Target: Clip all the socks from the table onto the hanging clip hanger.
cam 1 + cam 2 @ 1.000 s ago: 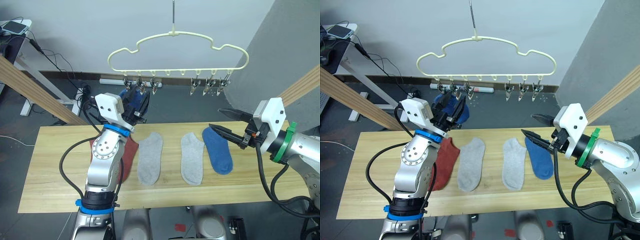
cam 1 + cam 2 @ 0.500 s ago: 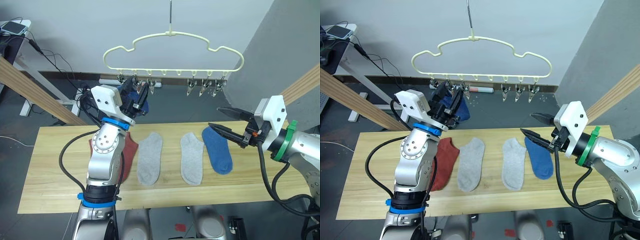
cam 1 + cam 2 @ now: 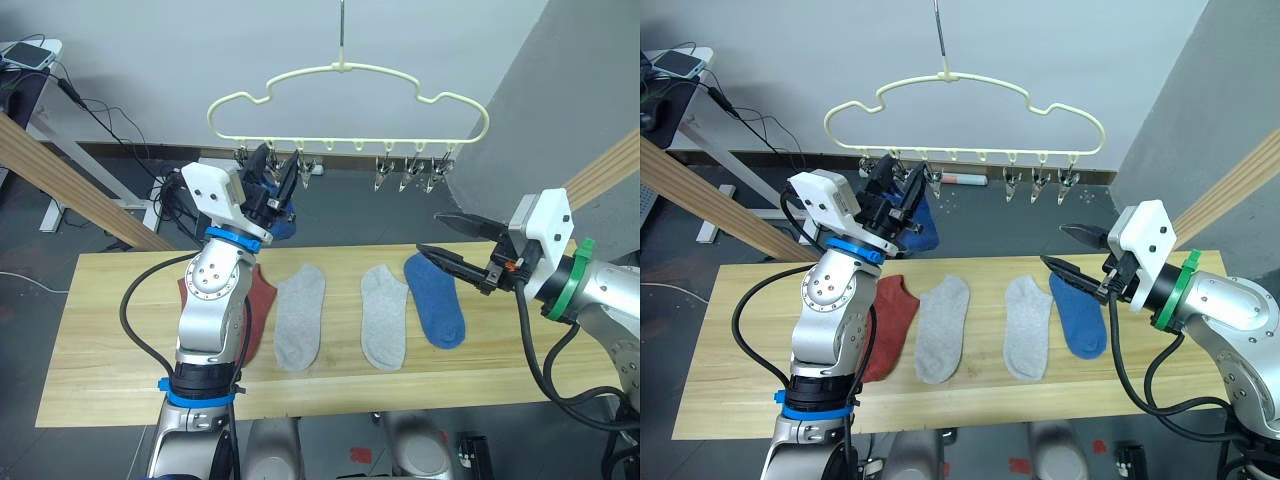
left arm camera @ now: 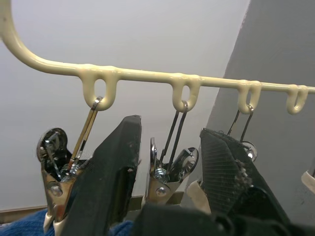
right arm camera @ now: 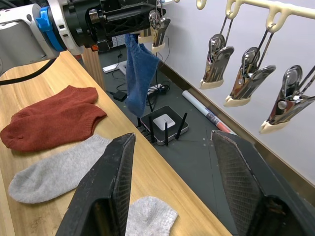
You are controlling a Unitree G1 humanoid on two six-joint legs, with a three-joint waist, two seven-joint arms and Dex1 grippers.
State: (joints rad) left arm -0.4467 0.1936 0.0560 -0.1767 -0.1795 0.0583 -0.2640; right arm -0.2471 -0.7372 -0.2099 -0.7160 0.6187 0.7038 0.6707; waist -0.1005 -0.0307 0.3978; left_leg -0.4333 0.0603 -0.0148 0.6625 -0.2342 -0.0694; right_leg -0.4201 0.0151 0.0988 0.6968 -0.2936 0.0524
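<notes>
Left gripper (image 3: 272,178), fingers spread and empty, sits at the clip hanger (image 3: 345,70), blue sock (image 5: 139,66) hanging clipped just below

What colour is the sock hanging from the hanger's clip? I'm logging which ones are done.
Blue; the hanging sock shows best in the right wrist view.

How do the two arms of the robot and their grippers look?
Both arms are silver-grey metal with white wrist housings, black cables and two black fingers each. The left gripper sits above blue rings; the right gripper sits beside a green ring.
</notes>
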